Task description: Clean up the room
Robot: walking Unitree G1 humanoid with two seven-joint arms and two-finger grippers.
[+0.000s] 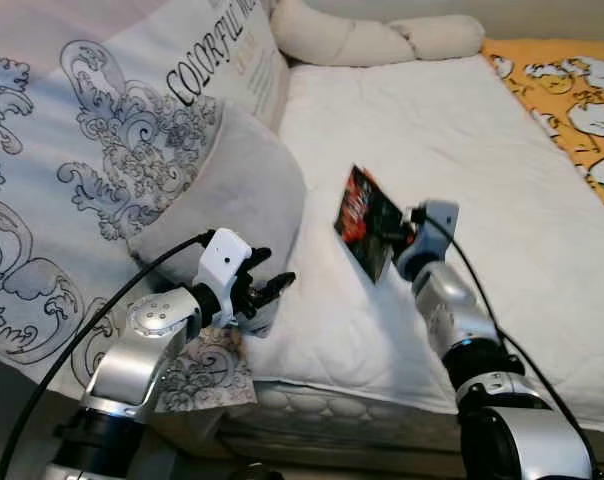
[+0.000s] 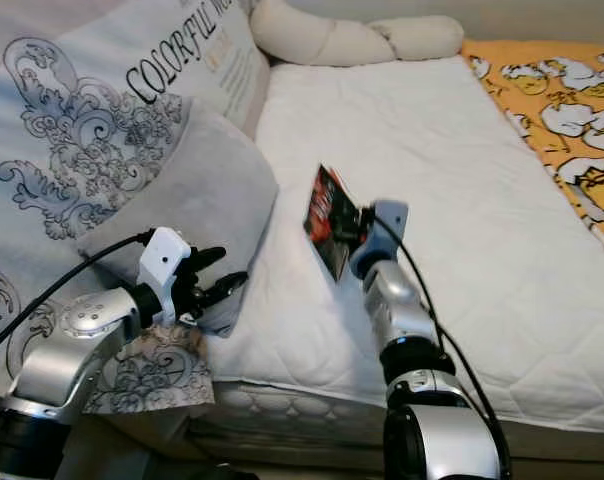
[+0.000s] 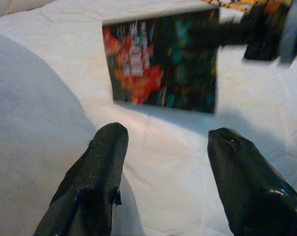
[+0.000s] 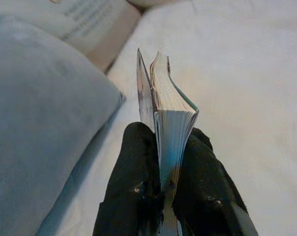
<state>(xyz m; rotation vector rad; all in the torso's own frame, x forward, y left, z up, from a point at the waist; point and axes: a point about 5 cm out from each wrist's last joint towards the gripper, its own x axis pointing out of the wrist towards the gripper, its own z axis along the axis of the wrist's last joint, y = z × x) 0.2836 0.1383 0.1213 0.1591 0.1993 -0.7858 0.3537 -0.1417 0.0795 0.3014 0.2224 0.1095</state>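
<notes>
One book (image 1: 366, 222) sat clamped in your right pincer (image 4: 163, 182) above the bed (image 1: 462, 150); left pincer (image 3: 165, 147), at eight o'clock, gaped empty. Next, stow it.

One book (image 1: 367, 220), three pillows (image 1: 232, 190), two grippers (image 1: 267, 292).

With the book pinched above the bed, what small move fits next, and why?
Probably carry the book off the mattress: the right gripper is shut on its lower edge and holds it upright, clear of the sheet, while the left gripper hangs open beside the grey pillow.
</notes>
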